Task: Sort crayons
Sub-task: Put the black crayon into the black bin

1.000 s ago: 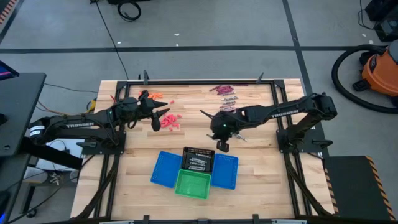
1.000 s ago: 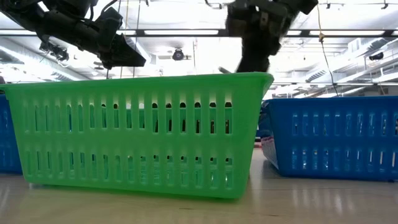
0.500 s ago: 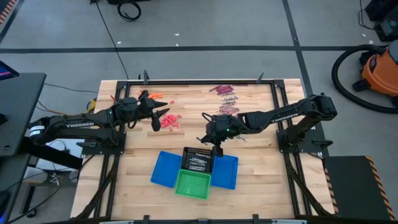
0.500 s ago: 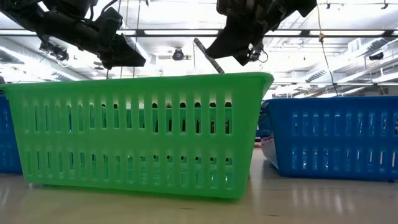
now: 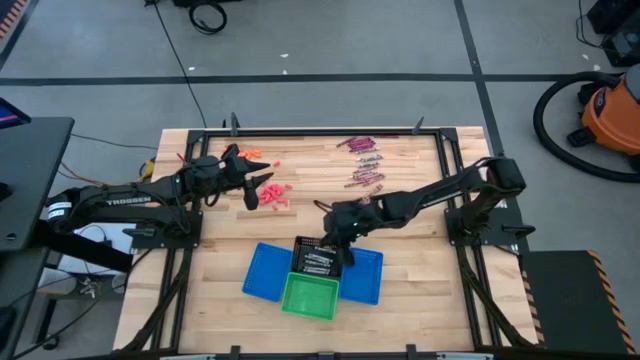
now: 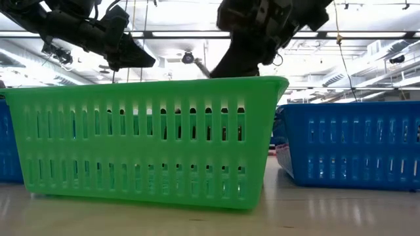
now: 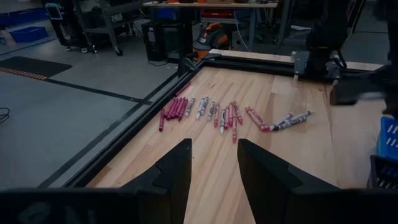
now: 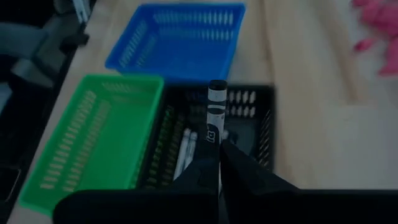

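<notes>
My right gripper [image 5: 335, 250] is over the black mesh basket [image 5: 318, 258], shut on a silvery-grey crayon [image 8: 215, 118]. Several grey crayons [image 8: 185, 149] lie in that basket. My left gripper [image 5: 262, 190] is open and empty, held above a pile of plump pink pieces on the table's left half. Rows of maroon and silvery-grey crayons [image 5: 362, 160] lie flat on the table toward the far edge; they also show in the left wrist view [image 7: 211, 113]. My right gripper pinches one end of the silvery-grey crayon [image 8: 214, 146] between its two fingertips. The crayon runs on past the fingertips, in line with the fingers. It is lifted clear, above the black basket's opening, and shows slanted in the low view [image 6: 202, 67].
A green basket [image 5: 309, 296] stands at the near side of the black one, with blue baskets to its left [image 5: 265, 272] and right [image 5: 364, 275]. A few plump orange pieces [image 5: 250, 153] lie near the far left. Black frame rails edge the table.
My right gripper has carried the grey crayon from the table's middle toward the near edge and a little left, ending over the black basket. It has tipped from pointing down to slanting. The left arm has kept still.
</notes>
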Available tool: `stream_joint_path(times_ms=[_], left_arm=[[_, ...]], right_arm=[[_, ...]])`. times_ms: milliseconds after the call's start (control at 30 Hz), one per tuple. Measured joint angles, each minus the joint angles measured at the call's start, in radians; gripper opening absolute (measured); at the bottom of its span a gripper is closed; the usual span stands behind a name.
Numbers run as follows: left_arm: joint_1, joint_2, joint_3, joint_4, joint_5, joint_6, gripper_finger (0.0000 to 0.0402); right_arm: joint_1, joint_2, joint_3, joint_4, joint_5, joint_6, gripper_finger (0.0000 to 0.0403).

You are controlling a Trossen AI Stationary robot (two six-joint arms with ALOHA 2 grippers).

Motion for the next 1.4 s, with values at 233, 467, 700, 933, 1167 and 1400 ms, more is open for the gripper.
stream_joint_path(times_ms=[233, 467, 700, 933, 1167, 1400], left_arm=[[0.0, 0.0, 0.0, 0.0, 0.0, -0.007, 0.0141], [0.0, 0.0, 0.0, -0.001, 0.0, -0.007, 0.0141], [0.0, 0.0, 0.0, -0.001, 0.0, -0.007, 0.0141], [0.0, 0.0, 0.0, -0.003, 0.0, -0.007, 0.0141], [0.0, 0.0, 0.0, -0.002, 0.0, -0.007, 0.0141], [0.0, 0.0, 0.0, -0.002, 0.0, -0.007, 0.0141]], right_arm=[[0.012, 0.108, 0.08, -0.077, -0.022, -0.004, 0.0013], [0.019, 0.2, 0.163, -0.17, -0.024, -0.024, 0.0013], [0.019, 0.272, 0.207, -0.219, -0.006, -0.051, 0.0013], [0.019, 0.289, 0.219, -0.246, 0.005, -0.055, 0.0017], [0.018, 0.283, 0.219, -0.257, 0.008, -0.055, 0.004], [0.012, 0.283, 0.219, -0.257, 0.007, -0.041, 0.0056]])
